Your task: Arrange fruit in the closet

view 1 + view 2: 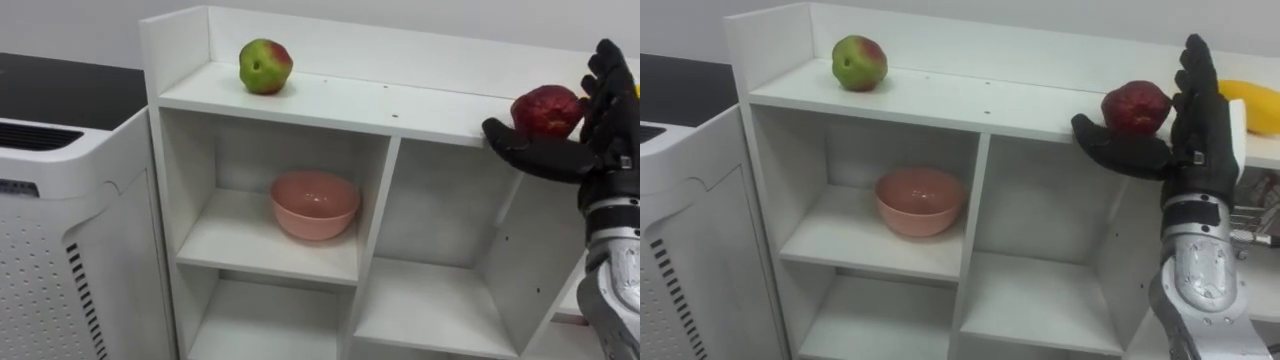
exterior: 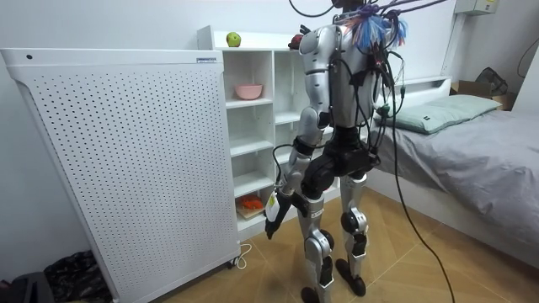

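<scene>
Standing close in front of closet [image 1: 330, 100], facing it; bed [image 2: 472, 143] off to room view's right, big white perforated unit [image 1: 60, 230] just left of closet. R hand [image 1: 1200, 150] raised to right part of top shelf, palm turned toward red apple [image 1: 1135, 107]. Fingers [image 1: 1196, 80] straight and upright, spread well apart from thumb, not clamped on anything. Thumb sticks out leftward, low along shelf's front edge. Red apple sits in the gap between thumb and fingers, right at that edge, touching or nearly touching palm side; can't tell whether weight is on shelf or on thumb. Yellow fruit [image 1: 1252, 105] on same shelf just behind R hand, partly hidden. Green-red apple [image 1: 265, 66] upright on top shelf's left end, well apart from red one. Pink bowl [image 1: 314, 204] in upper-left compartment, mid-shelf, rim up. Something orange [image 2: 251, 202] low in closet, seen in room view, too small to ID. L hand [image 2: 271, 220] hangs by thigh on room view's left; it's open.
</scene>
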Robot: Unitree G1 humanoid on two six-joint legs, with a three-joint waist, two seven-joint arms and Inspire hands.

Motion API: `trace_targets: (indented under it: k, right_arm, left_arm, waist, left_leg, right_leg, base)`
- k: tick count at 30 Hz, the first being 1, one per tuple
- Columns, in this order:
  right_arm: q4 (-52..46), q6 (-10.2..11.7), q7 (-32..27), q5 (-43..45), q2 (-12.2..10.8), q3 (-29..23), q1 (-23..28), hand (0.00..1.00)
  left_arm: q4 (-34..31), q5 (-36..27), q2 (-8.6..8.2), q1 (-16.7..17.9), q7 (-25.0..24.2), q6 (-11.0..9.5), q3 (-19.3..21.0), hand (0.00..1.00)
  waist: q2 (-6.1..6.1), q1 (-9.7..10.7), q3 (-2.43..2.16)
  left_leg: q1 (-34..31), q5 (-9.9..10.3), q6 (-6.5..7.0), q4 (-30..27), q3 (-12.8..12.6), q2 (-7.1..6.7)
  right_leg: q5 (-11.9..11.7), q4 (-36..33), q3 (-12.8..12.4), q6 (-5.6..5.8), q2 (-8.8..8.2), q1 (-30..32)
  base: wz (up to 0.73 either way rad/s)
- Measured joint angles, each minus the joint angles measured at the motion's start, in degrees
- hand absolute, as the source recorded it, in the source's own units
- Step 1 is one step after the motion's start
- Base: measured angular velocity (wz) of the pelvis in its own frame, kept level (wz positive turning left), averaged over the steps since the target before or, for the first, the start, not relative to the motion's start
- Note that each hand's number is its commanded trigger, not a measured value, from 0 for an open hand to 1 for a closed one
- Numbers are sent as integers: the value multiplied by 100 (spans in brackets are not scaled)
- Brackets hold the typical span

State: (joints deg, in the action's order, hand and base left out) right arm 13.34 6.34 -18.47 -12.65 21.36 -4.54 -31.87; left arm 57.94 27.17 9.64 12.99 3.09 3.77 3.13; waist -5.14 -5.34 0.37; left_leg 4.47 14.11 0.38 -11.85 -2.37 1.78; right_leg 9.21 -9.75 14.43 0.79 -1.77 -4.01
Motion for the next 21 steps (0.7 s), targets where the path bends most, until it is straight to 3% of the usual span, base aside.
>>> trace_targets:
  k: [8, 21]
  right_arm:
    - [172, -8, 94, 5, 105, 121, -5, 100]
    - [173, 66, 81, -45, 198, 109, -83, 100]
  left_arm:
    - [-1, -2, 22, -18, 8, 14, -4, 0]
    - [-3, -3, 16, -20, 8, 33, 2, 0]
  waist:
    - [-40, -2, -1]
    - [14, 2, 18]
  left_leg:
    - [82, 0, 0, 2, 24, -5]
    - [73, -2, 4, 8, 13, -10]
  right_leg:
    - [0, 13, 12, 0, -3, -101]
    - [0, 9, 18, 0, -7, -93]
  base:
    - [2]
    - [0]
